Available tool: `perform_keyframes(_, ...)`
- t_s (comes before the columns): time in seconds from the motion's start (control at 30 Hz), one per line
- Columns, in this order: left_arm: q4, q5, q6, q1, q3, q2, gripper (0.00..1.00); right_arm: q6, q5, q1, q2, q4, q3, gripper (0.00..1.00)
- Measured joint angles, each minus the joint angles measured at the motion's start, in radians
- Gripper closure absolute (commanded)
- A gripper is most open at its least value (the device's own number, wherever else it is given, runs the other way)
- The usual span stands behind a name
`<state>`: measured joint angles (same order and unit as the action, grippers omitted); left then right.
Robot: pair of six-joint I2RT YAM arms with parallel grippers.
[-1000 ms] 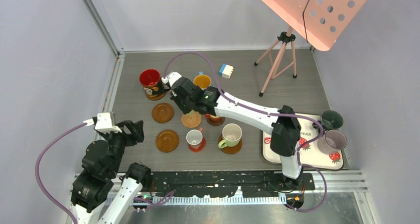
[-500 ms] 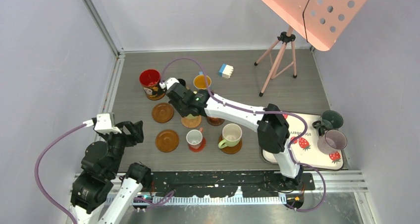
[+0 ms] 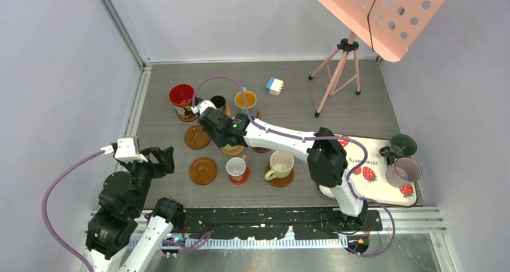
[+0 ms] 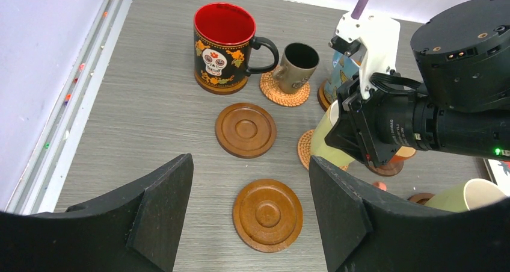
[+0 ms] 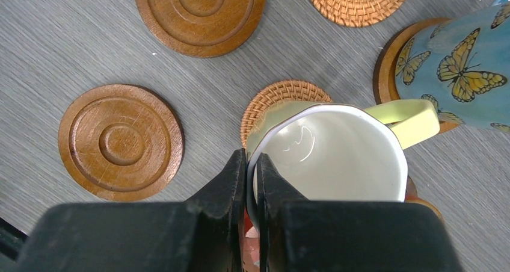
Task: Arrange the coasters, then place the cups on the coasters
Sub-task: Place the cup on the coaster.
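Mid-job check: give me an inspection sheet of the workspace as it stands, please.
Surface: grey table, nothing spilled seen.
Job's things: two wooden coasters bare; red mug on its coaster; two cups at the tray's right end.
Clutter: blue-and-white block; strawberry tray.
Pincers: right pincer shut on the pale green mug's rim, over a woven coaster, contact unclear; left pincer open, empty.
Cables: purple cable arcs above the back mugs.
Surroundings: pink stand on a tripod, back right.

Robot lab cell (plain walls [image 3: 54, 73], mounting rail [image 3: 409, 215])
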<state>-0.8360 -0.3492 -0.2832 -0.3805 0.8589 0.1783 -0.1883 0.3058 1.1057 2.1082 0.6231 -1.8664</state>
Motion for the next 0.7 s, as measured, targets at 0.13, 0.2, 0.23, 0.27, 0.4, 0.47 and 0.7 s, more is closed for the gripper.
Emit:
perform_keyframes(0.13, 0.000, 0.000, 0.000, 0.000, 0.000, 0.000, 0.27, -0.006, 0.000, 0.005, 0.008, 0.000, 0.000, 0.94)
perform_keyframes(0.2, 0.000, 0.000, 0.000, -0.001, 0.000, 0.000, 0.27, -0.008, 0.000, 0.006, 0.014, 0.000, -0.001, 0.94)
perform_keyframes(0.23, 0.000, 0.000, 0.000, -0.001, 0.000, 0.000, 0.27, -0.008, 0.000, 0.006, 0.019, 0.001, -0.003, 0.95)
perform_keyframes(0.27, 0.000, 0.000, 0.000, -0.001, 0.000, 0.000, 0.27, -0.009, 0.000, 0.006, 0.024, -0.001, -0.007, 0.95)
perform_keyframes(0.4, 0.000, 0.000, 0.000, -0.002, 0.000, 0.000, 0.27, -0.010, 0.005, 0.010, 0.028, -0.002, -0.011, 0.91)
perform_keyframes(0.47, 0.000, 0.000, 0.000, -0.002, 0.000, 0.000, 0.27, -0.010, 0.007, 0.010, 0.031, -0.001, -0.015, 0.82)
perform_keyframes(0.7, 0.000, 0.000, 0.000, -0.002, 0.000, 0.000, 0.27, -0.020, 0.019, 0.010, 0.031, -0.002, -0.022, 0.58)
